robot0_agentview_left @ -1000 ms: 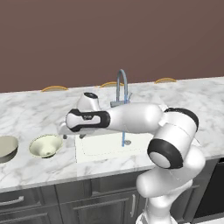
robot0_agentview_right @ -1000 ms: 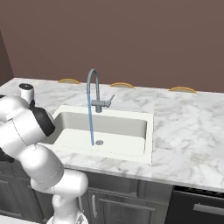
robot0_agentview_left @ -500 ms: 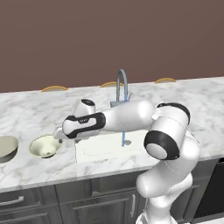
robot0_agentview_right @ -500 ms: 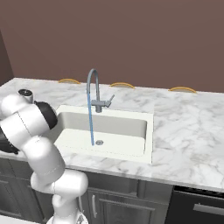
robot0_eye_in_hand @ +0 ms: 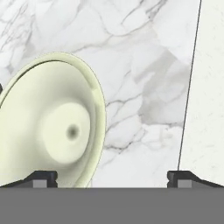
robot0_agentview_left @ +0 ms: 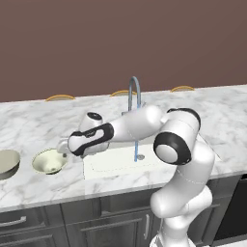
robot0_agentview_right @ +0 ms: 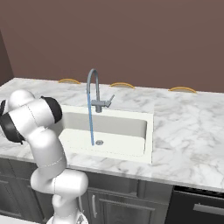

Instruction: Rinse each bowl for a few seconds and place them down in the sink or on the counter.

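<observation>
On the counter (robot0_agentview_left: 29, 125), left of the sink (robot0_agentview_left: 120, 164), sits the cream bowl (robot0_agentview_left: 49, 161); the hand (robot0_agentview_left: 63, 146) hangs just above its right rim, fingers spread wide, holding nothing; the grey bowl (robot0_agentview_left: 7, 163) rests further left; water runs from the faucet (robot0_agentview_left: 133, 94).

Pale yellow-green bowl (robot0_eye_in_hand: 52, 127), grey-beige bowl (robot0_agentview_left: 7, 163), white grey-veined marble counter (robot0_agentview_left: 38, 128), white sink (robot0_agentview_right: 122, 131).

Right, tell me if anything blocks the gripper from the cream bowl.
Nothing visible does. The open gripper hangs just above the cream bowl on the counter; its right rim and bare marble lie between the fingertips.
</observation>
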